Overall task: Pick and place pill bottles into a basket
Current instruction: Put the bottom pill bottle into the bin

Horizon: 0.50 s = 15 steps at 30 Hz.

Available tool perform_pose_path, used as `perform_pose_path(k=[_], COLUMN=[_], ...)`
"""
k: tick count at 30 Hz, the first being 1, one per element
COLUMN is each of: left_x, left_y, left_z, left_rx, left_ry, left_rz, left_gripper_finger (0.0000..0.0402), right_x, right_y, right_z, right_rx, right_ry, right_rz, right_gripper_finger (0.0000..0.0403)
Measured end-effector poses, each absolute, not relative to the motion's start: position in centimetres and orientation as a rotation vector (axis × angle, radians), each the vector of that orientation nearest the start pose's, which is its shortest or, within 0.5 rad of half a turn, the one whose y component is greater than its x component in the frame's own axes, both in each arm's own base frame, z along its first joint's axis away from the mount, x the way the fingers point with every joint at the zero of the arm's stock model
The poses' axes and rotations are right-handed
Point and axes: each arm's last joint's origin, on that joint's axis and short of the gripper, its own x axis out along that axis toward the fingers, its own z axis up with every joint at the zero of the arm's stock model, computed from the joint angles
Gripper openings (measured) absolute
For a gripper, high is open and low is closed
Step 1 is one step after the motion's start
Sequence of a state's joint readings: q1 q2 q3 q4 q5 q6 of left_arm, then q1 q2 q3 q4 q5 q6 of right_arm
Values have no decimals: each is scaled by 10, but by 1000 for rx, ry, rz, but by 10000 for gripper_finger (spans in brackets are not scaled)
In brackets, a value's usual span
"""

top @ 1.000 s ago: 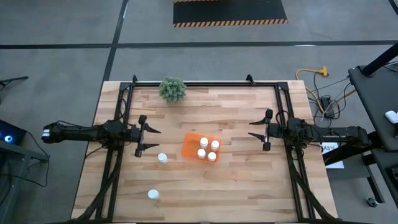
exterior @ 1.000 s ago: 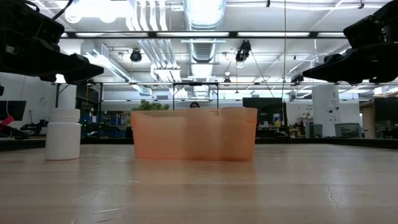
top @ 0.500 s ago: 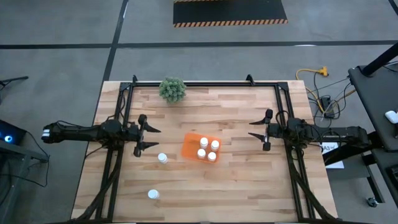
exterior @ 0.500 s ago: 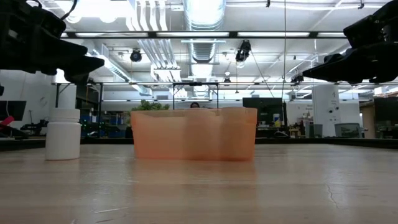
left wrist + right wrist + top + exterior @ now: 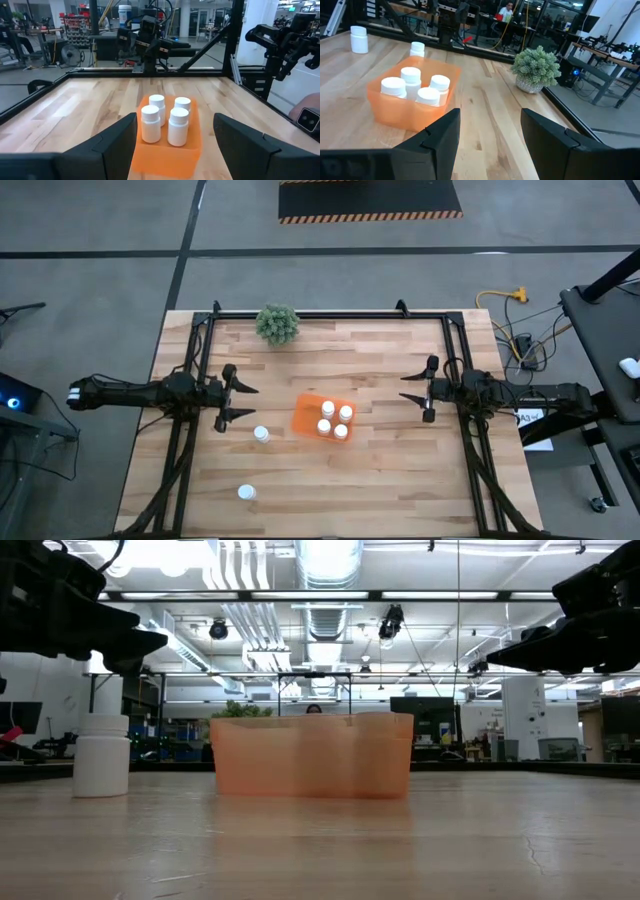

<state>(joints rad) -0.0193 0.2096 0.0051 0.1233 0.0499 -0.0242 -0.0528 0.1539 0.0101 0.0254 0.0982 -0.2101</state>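
The orange basket point(image 5: 307, 418) sits mid-table and holds several white-capped pill bottles point(image 5: 328, 409), standing upright on their bases. Two more pill bottles stand on the wood: one point(image 5: 261, 434) just left of the basket, another point(image 5: 246, 492) toward the near left edge. My left gripper point(image 5: 244, 402) hovers open to the left of the basket and points level at it. My right gripper point(image 5: 406, 388) hovers open to the basket's right, also facing it. Nothing lies between either pair of fingers. In the low view, the basket point(image 5: 312, 755) and the nearer loose bottle point(image 5: 101, 755) stand below both grippers.
A small green potted plant point(image 5: 277, 323) stands at the far edge, left of centre. Black frame rails point(image 5: 190, 430) run along the table's left, right and far sides. Bare wood lies between the basket and each gripper, and along the near edge.
My left gripper has rolled a little about the line it points along, staying in place and open. The bottles, the basket and my right gripper have kept still.
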Motion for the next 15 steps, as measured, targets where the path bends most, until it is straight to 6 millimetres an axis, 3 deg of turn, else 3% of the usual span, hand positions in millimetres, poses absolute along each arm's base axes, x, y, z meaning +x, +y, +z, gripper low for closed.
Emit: perform_pose_path(k=[15], left_x=[111], left_y=[-4], left_z=[158], left_rx=[-50], left_ry=[102], left_rz=[-75], left_gripper_finger=[245], right_x=[106], right_y=[-8], right_z=[157], right_rx=[-212], right_ry=[134], right_rz=[-138], right_gripper_finger=[199])
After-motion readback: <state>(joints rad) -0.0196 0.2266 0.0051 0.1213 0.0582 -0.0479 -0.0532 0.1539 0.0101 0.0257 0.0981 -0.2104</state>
